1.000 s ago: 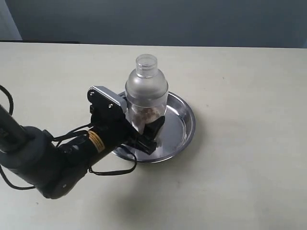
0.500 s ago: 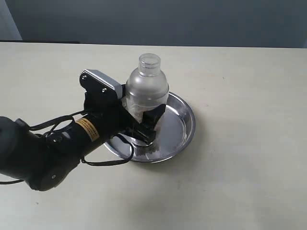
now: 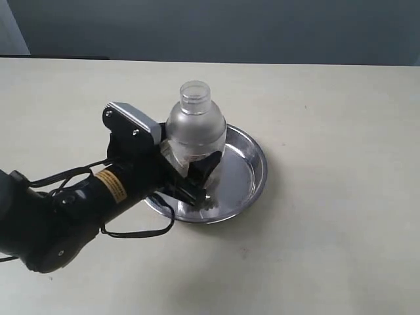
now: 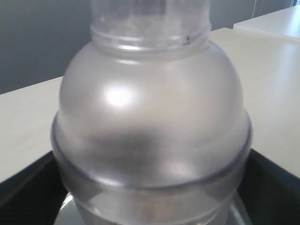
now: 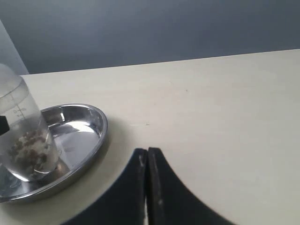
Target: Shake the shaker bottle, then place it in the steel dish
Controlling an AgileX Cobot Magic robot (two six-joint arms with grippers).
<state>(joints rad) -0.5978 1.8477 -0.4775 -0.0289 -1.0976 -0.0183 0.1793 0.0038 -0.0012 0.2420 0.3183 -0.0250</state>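
Note:
The frosted shaker bottle (image 3: 195,128) stands upright over the left half of the steel dish (image 3: 256,164), with brown granules at its bottom. My left gripper (image 3: 190,165) is shut on the bottle's lower body; one black finger (image 3: 205,168) shows in front and the other is hidden behind it. The left wrist view is filled by the bottle's dome (image 4: 150,117), with black fingers (image 4: 23,187) at both sides. In the right wrist view the bottle (image 5: 21,136) appears over the dish (image 5: 89,126) floor. My right gripper (image 5: 147,154) is shut on nothing, off to the dish's side.
The pale table (image 3: 328,230) stretches bare around the dish, with a dark wall behind its far edge. My left arm's black body and cables (image 3: 59,216) lie low over the table at the front left of the dish.
The left gripper has gone up and a little leftward, while the bottle's base has come lower over the dish.

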